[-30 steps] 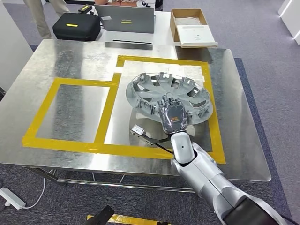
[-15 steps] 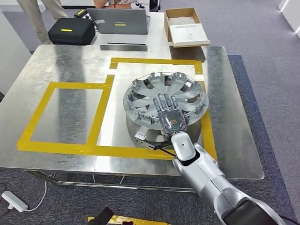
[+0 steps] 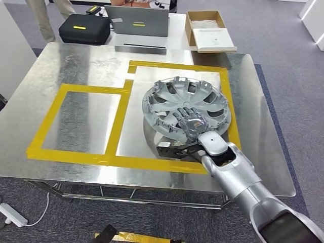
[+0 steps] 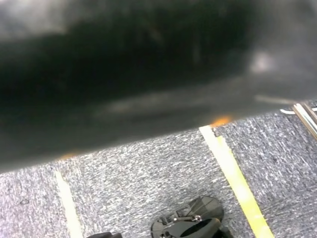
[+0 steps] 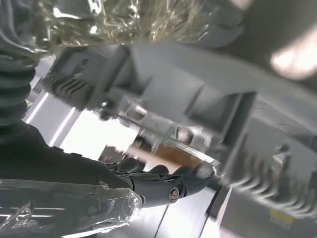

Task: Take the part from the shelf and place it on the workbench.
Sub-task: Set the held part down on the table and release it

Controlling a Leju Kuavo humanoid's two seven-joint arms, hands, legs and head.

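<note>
Right robot hand (image 3: pixel 190 124) grips the near rim of the single wheel cover (image 3: pixel 186 105), fingers over it, thumb beneath; the cover sits tilted inside the right of two yellow taped squares on the surface (image 3: pixel 76 61); lower it flat before letting go; left robot hand's state unclear.

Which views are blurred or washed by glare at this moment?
Head view: sharp, with soft glare on the steel workbench. Left wrist view: upper half a dark blur. Right wrist view: hubcap smeared; bright blown-out patch at one corner.
</note>
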